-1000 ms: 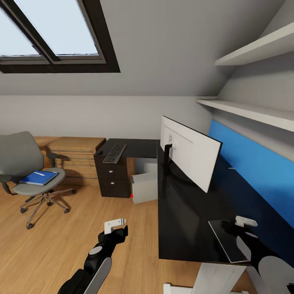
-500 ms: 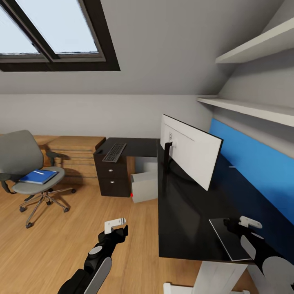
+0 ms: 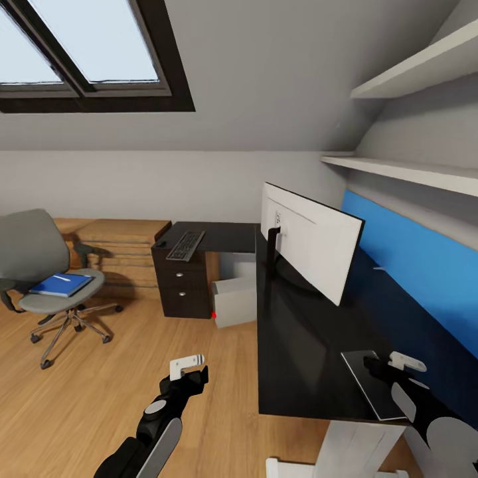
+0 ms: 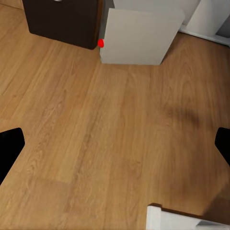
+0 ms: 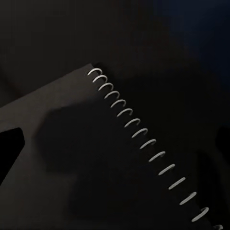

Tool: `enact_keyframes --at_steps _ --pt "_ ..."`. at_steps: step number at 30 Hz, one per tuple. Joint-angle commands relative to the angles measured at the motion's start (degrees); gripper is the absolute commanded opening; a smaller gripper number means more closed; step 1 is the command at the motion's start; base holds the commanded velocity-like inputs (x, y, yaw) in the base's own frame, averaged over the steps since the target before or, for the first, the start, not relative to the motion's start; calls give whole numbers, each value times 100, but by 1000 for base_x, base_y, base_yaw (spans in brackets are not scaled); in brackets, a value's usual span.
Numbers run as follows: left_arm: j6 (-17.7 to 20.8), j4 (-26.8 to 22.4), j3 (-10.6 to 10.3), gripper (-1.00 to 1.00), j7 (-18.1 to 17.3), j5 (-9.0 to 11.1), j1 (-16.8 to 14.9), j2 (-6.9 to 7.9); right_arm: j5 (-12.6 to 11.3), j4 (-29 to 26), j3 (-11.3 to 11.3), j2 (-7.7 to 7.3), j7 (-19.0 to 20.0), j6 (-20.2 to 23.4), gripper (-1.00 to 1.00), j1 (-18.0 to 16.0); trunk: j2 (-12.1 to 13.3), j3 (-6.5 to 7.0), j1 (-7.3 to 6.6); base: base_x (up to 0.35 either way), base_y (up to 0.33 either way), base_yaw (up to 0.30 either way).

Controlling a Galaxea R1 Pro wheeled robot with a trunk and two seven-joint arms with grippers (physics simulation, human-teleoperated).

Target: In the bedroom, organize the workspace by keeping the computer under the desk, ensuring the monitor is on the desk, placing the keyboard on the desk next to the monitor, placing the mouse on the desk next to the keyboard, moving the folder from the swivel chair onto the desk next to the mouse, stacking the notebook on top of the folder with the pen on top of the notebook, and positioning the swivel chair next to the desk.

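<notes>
Notebook (image 3: 372, 388) one, on desk (image 3: 299, 345); right hand (image 3: 392, 364) open above it; left hand (image 3: 188, 369) open

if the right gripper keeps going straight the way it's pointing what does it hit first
Most likely the notebook lying on the desk. The right wrist view looks straight onto its dark cover and wire spiral, with the right gripper just above it. How big the gap is cannot be judged.

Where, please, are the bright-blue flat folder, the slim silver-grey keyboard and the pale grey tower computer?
bright-blue flat folder (image 3: 61, 285): head view, middle of its cover.
slim silver-grey keyboard (image 3: 186, 245): head view, centre of its keys.
pale grey tower computer (image 4: 141, 36): left wrist view, its side panel.
</notes>
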Motion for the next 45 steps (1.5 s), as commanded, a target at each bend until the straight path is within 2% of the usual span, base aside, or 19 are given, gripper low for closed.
enact_keyframes --at_steps 1,7,28,35,45 --pt "11 -9 -17 100 51 43 -6 6 -60 -3 5 1 -2 8 100 -3 -45 -25 23 0 0 0" --pt "10 -9 -21 100 51 43 -6 6 -56 -1 5 5 -3 15 100 -3 -286 -133 154 0 0 0" --pt "9 32 -10 100 51 58 -6 37 -51 -1 11 13 -15 32 100 -3 -286 -133 154 -1 0 0" --pt "4 59 -8 100 51 54 -6 41 -51 -1 13 13 -19 33 100 -3 -286 -133 154 -188 0 0" --pt "2 61 -8 100 51 52 -6 42 -46 -1 13 13 -19 28 100 -3 -286 -133 154 -29 0 0"
